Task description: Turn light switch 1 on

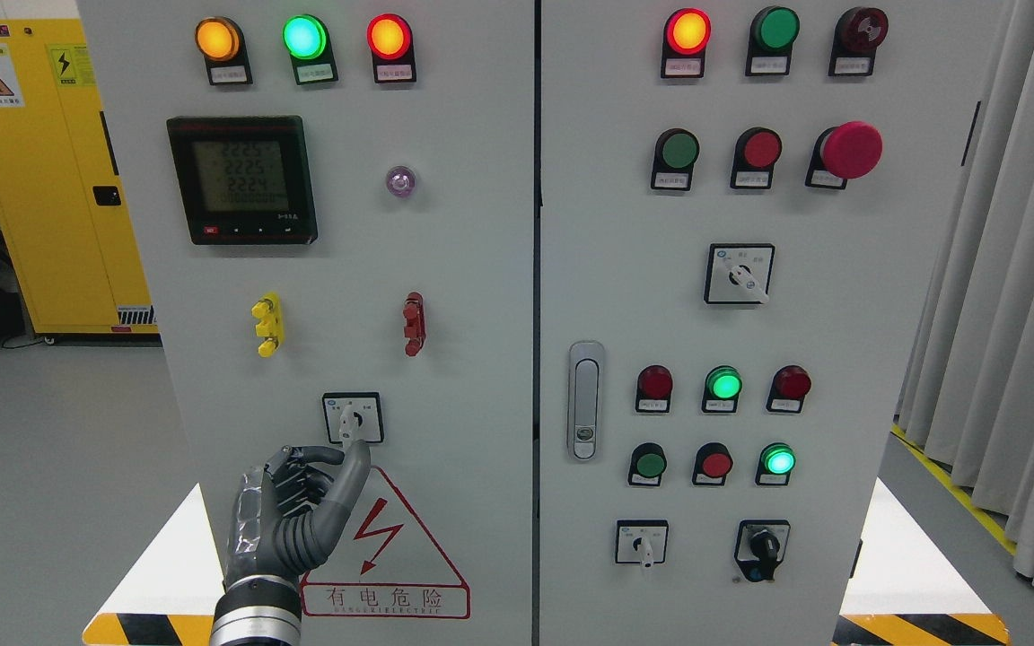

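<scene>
- At the far left, a yellow cabinet (41, 179) with warning stickers is seen standing on the grey floor, behind the grey control cabinet.
- The left door (346, 341) of the control cabinet is filled, along its top, by three lit lamps: an orange lamp (217, 39), a green lamp (304, 37) and a red lamp (389, 37).
- Below them a digital meter (241, 179) with three rows of figures is mounted, and a small violet indicator (400, 181) is placed to its right.
- Lower down, a yellow terminal block (267, 324) and a red terminal block (414, 323) are fixed side by side, well apart.
- The rotary switch (353, 418) is found under these, low on the left door, just above a red warning triangle (387, 538) with a lightning bolt; its white knob is pointed downward.
- The left hand (302, 511) is raised from the bottom edge, directly below the switch. The index finger is stretched out toward the tip of the thumb and the other fingers are curled inward, while the thumb (351, 480) is extended upward so that its tip is at the lower end of the knob; whether it is touching cannot be told.
- On the right door (885, 359), a grey door latch (585, 399) is set near the seam.
- Further right, rows of red and green lamps and buttons, a red mushroom button (849, 150), and further selector switches are mounted.
- Grey curtains (1011, 269) are hung at the far right.
</scene>
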You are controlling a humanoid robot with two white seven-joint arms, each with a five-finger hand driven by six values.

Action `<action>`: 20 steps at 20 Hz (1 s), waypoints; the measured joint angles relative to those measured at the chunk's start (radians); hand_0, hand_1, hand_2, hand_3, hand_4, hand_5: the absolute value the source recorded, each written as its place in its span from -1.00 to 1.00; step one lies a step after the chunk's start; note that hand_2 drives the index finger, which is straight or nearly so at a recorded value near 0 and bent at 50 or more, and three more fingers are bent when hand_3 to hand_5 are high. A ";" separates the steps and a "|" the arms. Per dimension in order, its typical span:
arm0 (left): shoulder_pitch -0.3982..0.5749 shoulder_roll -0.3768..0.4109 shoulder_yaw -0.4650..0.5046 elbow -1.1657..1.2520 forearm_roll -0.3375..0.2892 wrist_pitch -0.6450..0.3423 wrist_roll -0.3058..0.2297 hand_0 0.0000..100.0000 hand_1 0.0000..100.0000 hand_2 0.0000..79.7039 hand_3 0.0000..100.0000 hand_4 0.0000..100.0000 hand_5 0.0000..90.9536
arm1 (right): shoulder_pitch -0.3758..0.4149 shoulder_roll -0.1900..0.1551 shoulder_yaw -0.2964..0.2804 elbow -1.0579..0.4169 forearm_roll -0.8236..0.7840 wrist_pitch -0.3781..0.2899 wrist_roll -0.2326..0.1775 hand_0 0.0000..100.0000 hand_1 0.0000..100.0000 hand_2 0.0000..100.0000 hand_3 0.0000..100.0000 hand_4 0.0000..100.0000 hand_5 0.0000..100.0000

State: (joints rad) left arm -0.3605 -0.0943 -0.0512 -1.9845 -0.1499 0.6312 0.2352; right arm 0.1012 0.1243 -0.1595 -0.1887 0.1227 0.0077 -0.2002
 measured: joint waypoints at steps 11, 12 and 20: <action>-0.036 -0.005 -0.001 0.012 0.001 0.022 0.017 -0.63 0.21 0.36 0.70 0.76 0.94 | 0.000 0.000 0.000 0.000 0.000 0.000 0.000 -1.00 0.00 -0.92 -1.00 -1.00 -1.00; -0.038 -0.006 -0.002 0.013 0.001 0.027 0.018 -0.62 0.21 0.36 0.70 0.76 0.94 | 0.000 0.000 0.000 0.000 0.000 0.000 0.000 -1.00 0.00 -0.92 -1.00 -1.00 -1.00; -0.045 -0.009 -0.005 0.019 0.001 0.044 0.020 -0.57 0.22 0.39 0.70 0.76 0.94 | 0.000 0.000 0.000 0.000 0.000 0.000 0.000 -1.00 0.00 -0.92 -1.00 -1.00 -1.00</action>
State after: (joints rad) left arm -0.4050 -0.1035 -0.0563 -1.9657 -0.1490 0.6755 0.2550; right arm 0.1013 0.1243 -0.1595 -0.1887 0.1227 0.0077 -0.2003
